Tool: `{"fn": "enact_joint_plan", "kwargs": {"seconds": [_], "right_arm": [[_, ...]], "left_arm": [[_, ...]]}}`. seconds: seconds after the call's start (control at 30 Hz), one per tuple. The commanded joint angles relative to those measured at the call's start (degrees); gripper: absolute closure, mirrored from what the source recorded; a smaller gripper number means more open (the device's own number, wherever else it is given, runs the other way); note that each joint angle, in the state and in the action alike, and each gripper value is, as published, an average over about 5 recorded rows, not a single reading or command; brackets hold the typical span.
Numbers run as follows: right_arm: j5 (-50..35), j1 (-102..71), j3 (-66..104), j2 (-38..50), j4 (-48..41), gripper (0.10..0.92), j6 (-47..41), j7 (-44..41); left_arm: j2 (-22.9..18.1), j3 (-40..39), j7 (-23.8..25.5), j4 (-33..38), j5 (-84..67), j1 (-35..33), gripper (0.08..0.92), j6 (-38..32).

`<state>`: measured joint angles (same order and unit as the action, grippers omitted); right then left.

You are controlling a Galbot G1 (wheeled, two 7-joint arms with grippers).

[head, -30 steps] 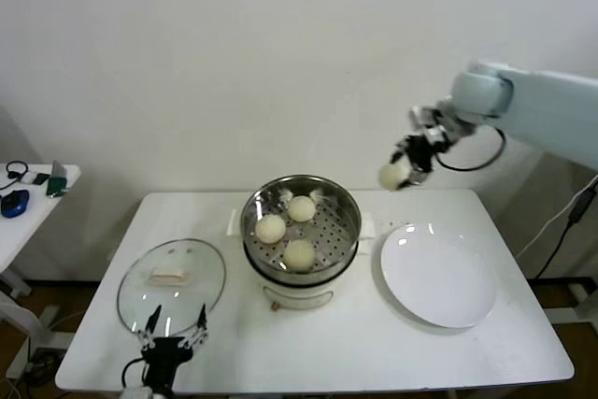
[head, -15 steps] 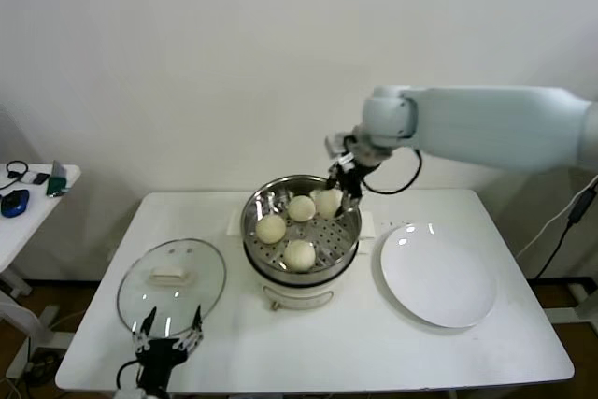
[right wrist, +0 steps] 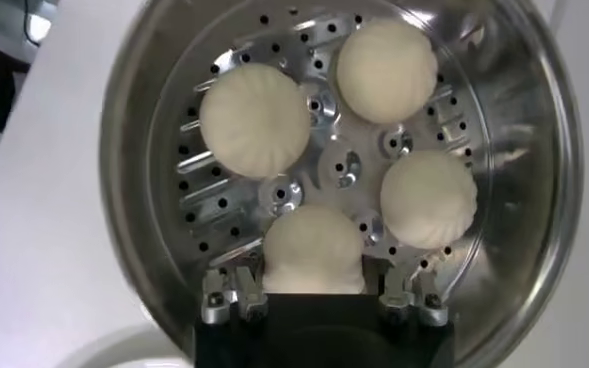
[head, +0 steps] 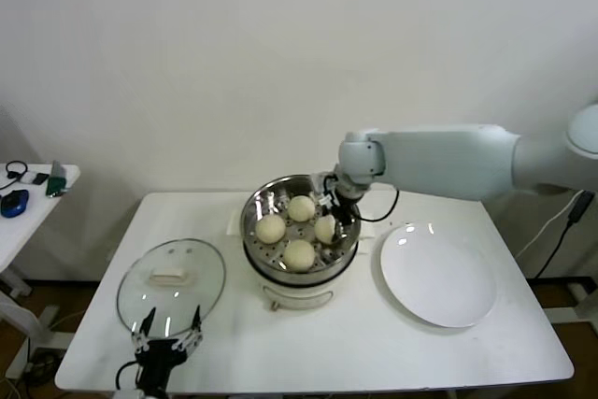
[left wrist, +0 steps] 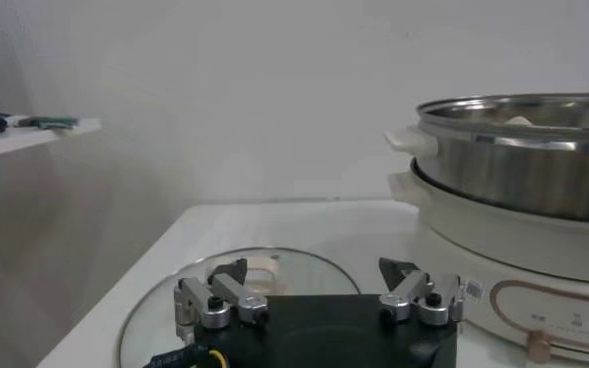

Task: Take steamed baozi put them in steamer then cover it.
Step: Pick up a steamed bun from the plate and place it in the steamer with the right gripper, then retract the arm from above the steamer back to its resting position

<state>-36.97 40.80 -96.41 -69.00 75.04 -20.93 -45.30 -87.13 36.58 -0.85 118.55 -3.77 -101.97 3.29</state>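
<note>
The right arm's pale blue-grey, smooth rounded shell (head: 448, 161) ends in a black hand (head: 334, 215) trailing a black cable; the left black hand (left wrist: 319, 305) shows silver screw-studded finger links.

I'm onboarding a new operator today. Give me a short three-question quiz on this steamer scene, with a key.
1. How many baozi sit on the tray of the steamer?
2. True or false: the cover is on the steamer.
3. Which gripper is over the steamer: A) left gripper, B) right gripper?

Key:
1. Four; the fourth lies between the right gripper's fingers.
2. False; it lies on the table on the robot's left side of the steamer, by the open left gripper.
3. B.
</note>
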Motion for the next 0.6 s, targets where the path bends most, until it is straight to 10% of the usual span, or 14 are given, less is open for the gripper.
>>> {"fn": "enact_joint_plan", "kwargs": {"seconds": [0.03,0.37,0.6], "right_arm": [[1.03,-2.38,1.4,-1.31,-2.54,0.35,0.46,1.3],[-11.91,9.9,2.87,7.81,1.23,0.207,4.58,-4.82],[-16.23,-1.63,26.07,24.72,5.62,0.202,-0.79,19.23]], "left_arm": [[-0.08,0.08,-0.15,0.31,-0.21,0.01,0.177,-0.01],[0.37,0.02,-0.33,1.96,-0.81,-0.44,0.177,3.03],[0.97,-0.19,-0.05,1.75,-1.05,0.62,0.177,1.7]]}}
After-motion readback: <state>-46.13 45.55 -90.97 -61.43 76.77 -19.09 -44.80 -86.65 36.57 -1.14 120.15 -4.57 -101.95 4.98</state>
